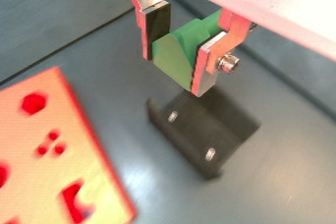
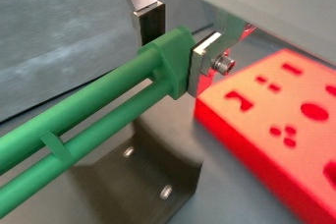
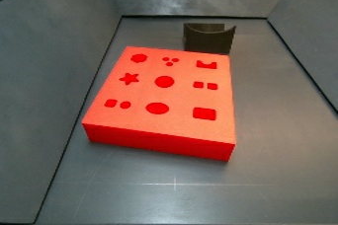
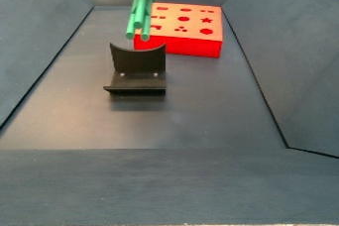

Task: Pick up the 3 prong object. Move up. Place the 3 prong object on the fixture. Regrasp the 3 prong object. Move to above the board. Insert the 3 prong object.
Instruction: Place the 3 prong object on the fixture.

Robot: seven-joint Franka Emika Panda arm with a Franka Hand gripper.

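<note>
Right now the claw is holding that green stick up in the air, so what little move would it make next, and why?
Probably a slow move straight down. The gripper holds the 3 prong object between its fingers, hanging above the fixture. In a side view its lower end looks just over the fixture's curved recess, not yet resting in it, so lowering should seat it. The board comes later.

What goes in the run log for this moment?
gripper: shut on 3 prong object | position: above fixture | object: off fixture | board: sockets unfilled

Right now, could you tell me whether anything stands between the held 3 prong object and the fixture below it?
Nothing visible does: the gripper holds the 3 prong object above the fixture, with open air between.
</note>
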